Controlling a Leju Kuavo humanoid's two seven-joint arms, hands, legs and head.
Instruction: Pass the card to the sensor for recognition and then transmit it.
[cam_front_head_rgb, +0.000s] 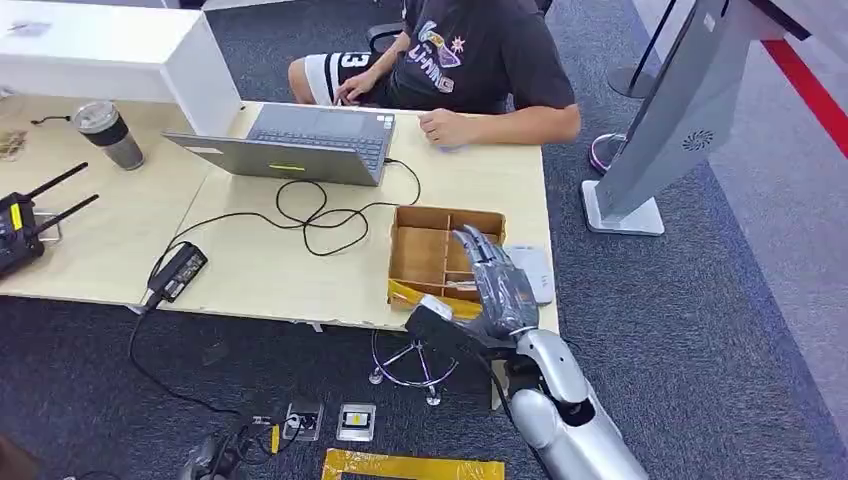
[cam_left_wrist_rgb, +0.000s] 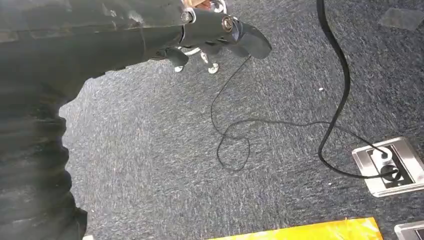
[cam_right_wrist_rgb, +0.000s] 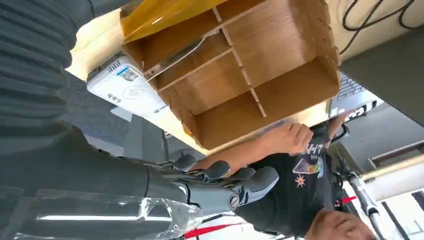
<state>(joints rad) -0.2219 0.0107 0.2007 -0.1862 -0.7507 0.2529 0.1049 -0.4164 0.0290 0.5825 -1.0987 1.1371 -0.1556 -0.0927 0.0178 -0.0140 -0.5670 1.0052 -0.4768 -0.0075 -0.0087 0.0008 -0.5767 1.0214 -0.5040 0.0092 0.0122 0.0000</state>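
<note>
Silver and jointed, the right arm (cam_front_head_rgb: 560, 400) rises from the near edge of the head view, and the right hand (cam_front_head_rgb: 495, 285) hangs over the near right part of the wooden box (cam_front_head_rgb: 425, 250). Its fingers are stretched out and apart, holding nothing. The card (cam_right_wrist_rgb: 175, 61) shows in the right wrist view as a thin pale sheet leaning in one of the box's compartments on the side next to the sensor; the hand is not touching it. The sensor (cam_front_head_rgb: 533, 272) – a flat white reader with a printed label – lies on the table (cam_front_head_rgb: 250, 280) just right of the box, against its wall. A strip of yellow tape (cam_front_head_rgb: 425, 298) runs along the box's near edge.

Farther out, a black cable (cam_front_head_rgb: 320, 215) loops across the table from an open laptop (cam_front_head_rgb: 300, 145) to a power brick (cam_front_head_rgb: 178, 270) at the near left edge. A person sits at the far side, one hand (cam_front_head_rgb: 445, 128) resting on the table beside the laptop. Well to the left stand a lidded tumbler (cam_front_head_rgb: 105, 133) and a black device with antennas (cam_front_head_rgb: 20, 230).

The left hand (cam_left_wrist_rgb: 220, 35) hangs over grey carpet – its fingers are spread. Below it a thin wire curls toward a floor socket (cam_left_wrist_rgb: 387, 165).
</note>
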